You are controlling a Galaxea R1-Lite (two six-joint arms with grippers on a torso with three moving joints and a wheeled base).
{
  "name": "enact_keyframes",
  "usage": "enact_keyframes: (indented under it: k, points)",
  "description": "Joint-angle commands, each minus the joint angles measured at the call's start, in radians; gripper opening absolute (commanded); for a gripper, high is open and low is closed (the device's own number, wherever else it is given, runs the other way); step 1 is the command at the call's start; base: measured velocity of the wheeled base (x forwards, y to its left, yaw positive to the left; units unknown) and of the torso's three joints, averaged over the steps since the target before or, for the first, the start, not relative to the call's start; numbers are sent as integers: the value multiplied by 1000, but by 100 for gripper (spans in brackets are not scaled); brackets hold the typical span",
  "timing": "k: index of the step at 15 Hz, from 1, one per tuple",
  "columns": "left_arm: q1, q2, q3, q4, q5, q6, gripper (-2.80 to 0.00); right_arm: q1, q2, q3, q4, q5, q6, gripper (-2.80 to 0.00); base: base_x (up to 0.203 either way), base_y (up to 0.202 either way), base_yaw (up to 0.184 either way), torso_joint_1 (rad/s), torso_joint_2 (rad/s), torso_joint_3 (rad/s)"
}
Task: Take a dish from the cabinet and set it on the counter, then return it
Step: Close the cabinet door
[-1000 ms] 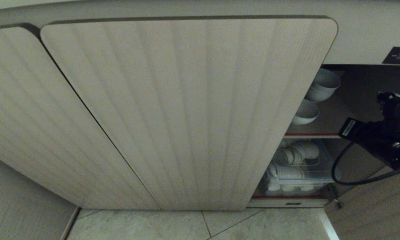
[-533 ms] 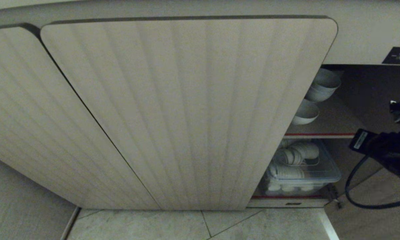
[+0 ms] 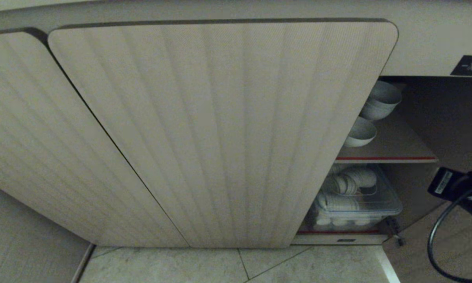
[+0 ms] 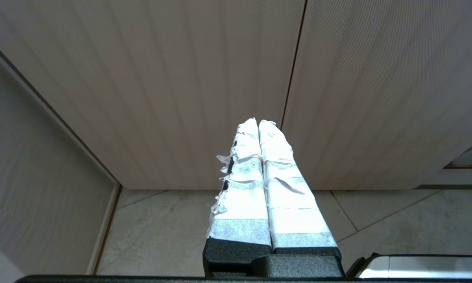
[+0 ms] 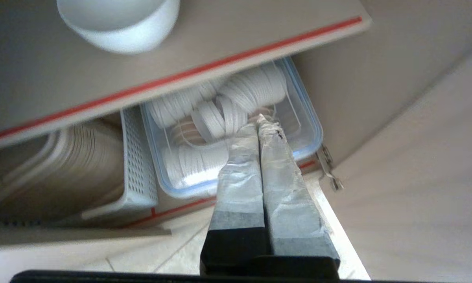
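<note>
The cabinet (image 3: 220, 129) has its right compartment open. On its red-edged upper shelf (image 3: 385, 158) sits the dish (image 3: 361, 133), a single white bowl, in front of a nested stack of bowls (image 3: 380, 103). The right wrist view shows the dish (image 5: 118, 23) on the shelf, well apart from my right gripper (image 5: 262, 120). That gripper is shut and empty, in front of the lower compartment. My right arm (image 3: 462, 188) shows at the head view's right edge. My left gripper (image 4: 258, 122) is shut, parked facing the closed doors. The counter is out of view.
A clear plastic bin (image 5: 306, 118) of white dishes fills the lower shelf, beside a white perforated basket (image 5: 137, 161) and standing plates (image 5: 74, 153). The open door (image 5: 417, 177) and its hinge (image 5: 328, 171) are to the right. Tiled floor (image 3: 236, 265) lies below.
My right arm has drawn back to the right and down in the head view, away from the upper shelf, uncovering the shelf's right end. The bowls have not moved.
</note>
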Motion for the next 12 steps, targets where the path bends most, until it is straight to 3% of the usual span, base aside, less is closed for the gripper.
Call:
enact_keyframes:
  k: [1, 6, 12]
  points:
    - [0, 0, 0, 0, 0, 0, -280, 2, -65, 40, 0, -1, 1, -280, 0, 0, 0, 0, 0, 0]
    - [0, 0, 0, 0, 0, 0, -280, 2, -203, 76, 125, 71, -1, -280, 0, 0, 0, 0, 0, 0]
    - [0, 0, 0, 0, 0, 0, -280, 3, -356, 173, 151, 79, -1, -280, 0, 0, 0, 0, 0, 0]
